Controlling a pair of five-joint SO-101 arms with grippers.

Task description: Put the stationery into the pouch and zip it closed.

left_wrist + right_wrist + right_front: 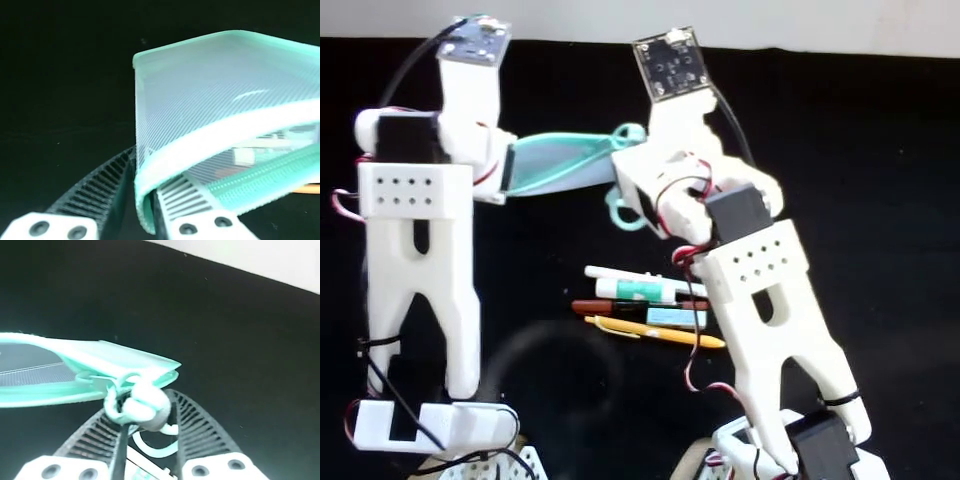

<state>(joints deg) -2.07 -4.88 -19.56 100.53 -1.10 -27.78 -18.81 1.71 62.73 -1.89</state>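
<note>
A teal mesh pouch hangs stretched above the black table between both arms. My left gripper is shut on its left end; in the left wrist view the pouch has its edge pinched in that gripper. My right gripper is shut on the pouch's right end. There the pouch ends in a white zip pull, clamped in the right gripper. The stationery lies on the table below: a white pen, a white-and-green stick, a brown pen and a yellow pen.
A teal cord loop dangles under the pouch's right end. The right arm's white body stands over the right ends of the pens. The left arm's body rises at the left.
</note>
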